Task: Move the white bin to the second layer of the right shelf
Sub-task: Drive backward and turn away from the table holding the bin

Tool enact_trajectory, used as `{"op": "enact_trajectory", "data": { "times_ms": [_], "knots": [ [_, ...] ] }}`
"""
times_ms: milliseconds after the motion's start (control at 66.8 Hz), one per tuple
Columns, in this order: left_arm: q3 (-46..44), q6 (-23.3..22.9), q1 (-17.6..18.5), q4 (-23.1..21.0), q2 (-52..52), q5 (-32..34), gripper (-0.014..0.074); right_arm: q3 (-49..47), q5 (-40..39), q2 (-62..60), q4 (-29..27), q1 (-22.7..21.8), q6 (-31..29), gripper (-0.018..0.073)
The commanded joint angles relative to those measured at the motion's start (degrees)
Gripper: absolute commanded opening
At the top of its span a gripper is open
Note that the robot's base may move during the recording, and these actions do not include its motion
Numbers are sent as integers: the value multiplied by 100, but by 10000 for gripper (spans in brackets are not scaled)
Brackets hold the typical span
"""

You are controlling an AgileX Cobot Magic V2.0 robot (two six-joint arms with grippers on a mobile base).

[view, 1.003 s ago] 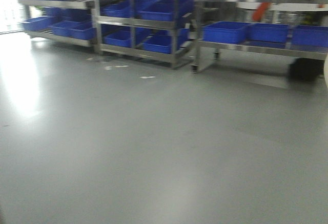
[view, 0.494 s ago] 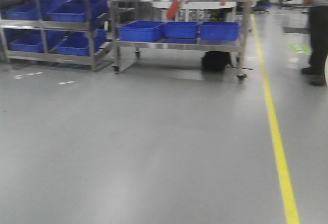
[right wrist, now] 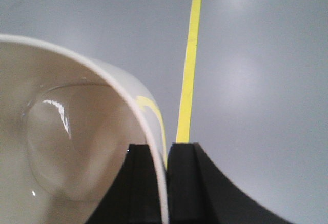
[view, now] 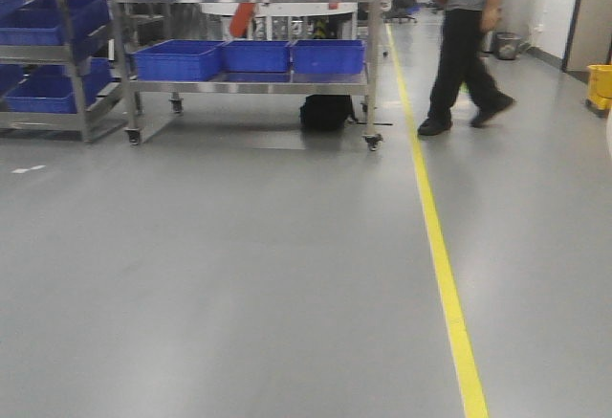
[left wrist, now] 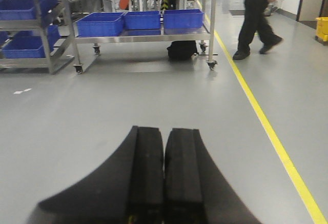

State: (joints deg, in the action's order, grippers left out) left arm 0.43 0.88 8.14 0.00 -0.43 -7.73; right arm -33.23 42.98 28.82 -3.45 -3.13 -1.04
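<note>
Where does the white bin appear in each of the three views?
Front: just a thin sliver at the right edge.
Left wrist: not in it.
Right wrist: the white bin fills the lower left, its rim held in the right gripper.
Shared landmark: the yellow line, seen in all three views.

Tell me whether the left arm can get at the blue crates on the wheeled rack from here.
Probably not. The left gripper, shut and empty, hangs over grey floor, and the blue crates sit on the wheeled rack far across it. Nothing blocks the way.
</note>
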Motion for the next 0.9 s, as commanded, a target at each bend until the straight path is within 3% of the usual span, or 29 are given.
{"op": "enact_trajectory", "data": {
  "times_ms": [0,883],
  "knots": [
    [211,-17,20,0,-87,498,85,-171,-525,9,-52,-38,-15,41],
    [211,-17,20,0,-87,498,85,-171,-521,9,-52,-38,-15,41]
  ]
}}
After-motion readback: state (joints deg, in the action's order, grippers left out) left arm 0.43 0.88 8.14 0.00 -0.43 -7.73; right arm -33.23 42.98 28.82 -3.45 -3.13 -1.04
